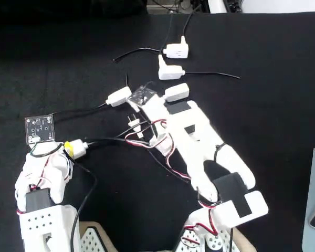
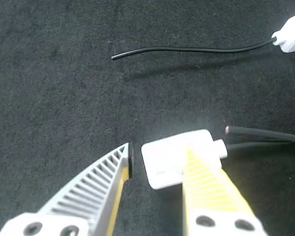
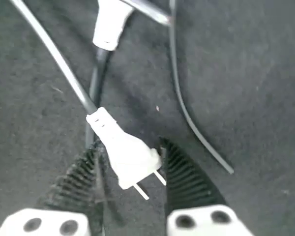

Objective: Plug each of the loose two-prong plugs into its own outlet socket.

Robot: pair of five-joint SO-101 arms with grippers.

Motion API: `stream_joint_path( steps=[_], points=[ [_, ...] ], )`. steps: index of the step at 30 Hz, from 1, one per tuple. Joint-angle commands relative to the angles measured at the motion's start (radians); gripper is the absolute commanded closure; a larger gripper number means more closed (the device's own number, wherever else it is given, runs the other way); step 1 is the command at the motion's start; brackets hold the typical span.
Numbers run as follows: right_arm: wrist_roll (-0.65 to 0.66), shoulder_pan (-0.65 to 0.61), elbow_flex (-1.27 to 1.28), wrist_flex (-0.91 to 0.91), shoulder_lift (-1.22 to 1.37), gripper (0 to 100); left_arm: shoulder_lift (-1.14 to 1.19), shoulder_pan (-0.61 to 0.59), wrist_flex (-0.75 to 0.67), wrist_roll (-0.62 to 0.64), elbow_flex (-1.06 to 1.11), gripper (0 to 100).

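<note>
**Plug at the right gripper's jaws, left gripper partly open**

We're on a black cloth table [image 1: 273, 131], both arms working from the near edge.

Closest in, the left arm [image 1: 42, 178] sits low at its corner. The left gripper [image 2: 156, 150] is partly open, with the grey finger [image 2: 96, 184] off to one side and the yellow finger [image 2: 206, 182] on the other. There's bare cloth in the gap between them. A white block [image 2: 162, 162] lies on the cloth under the yellow finger's tip, and its black cord trails away from the gap.

Moving out, the right arm [image 1: 199, 142] stretches long across the middle of the table. The right gripper [image 3: 129, 144] has its black fingers [image 3: 184, 177] nearly shut and starting to open, with the two-prong plug's white body at their tips. The prongs [image 3: 142, 191] point back toward the wrist, and the cord runs off the other way across the cloth. From the high view the plug sits mid-table, just beside the right arm's tip.

Just past it lie two more white cord ends, one [image 1: 118, 97] on the left arm's side of the tip and one [image 1: 177, 92] on the other.

At the far end, a pair of white outlet pieces [image 1: 176, 51] [image 1: 170, 72] lie just beside each other, well apart from the plug. Each has a thin black cord.
</note>
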Motion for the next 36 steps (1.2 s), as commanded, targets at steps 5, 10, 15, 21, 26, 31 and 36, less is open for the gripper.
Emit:
stream_joint_path(
  steps=[5,10,15,21,26,31,36],
  points=[
    [0.068,0.014,-0.002,0.164,-0.051,76.7,-0.009,0.008,0.002,0.003,-0.007,83],
    [0.101,-0.015,-0.001,0.163,-0.054,78.6,-0.009,0.010,0.002,0.003,-0.007,83],
    [0.169,-0.080,0.062,0.163,-0.143,78.6,-0.009,0.010,0.000,0.003,-0.007,83],
    [0.256,-0.089,0.206,0.087,-0.278,78.7,-0.009,0.010,-0.003,0.003,-0.007,83],
    [0.302,-0.068,0.292,-0.008,-0.288,78.7,-0.009,0.012,-0.003,0.003,-0.007,83],
    [0.305,-0.035,0.298,-0.052,-0.286,78.7,-0.009,0.012,-0.003,0.003,-0.007,83],
    [0.350,-0.034,0.297,-0.054,-0.274,80.9,-0.009,0.012,-0.003,0.003,-0.007,83]
  ],
)
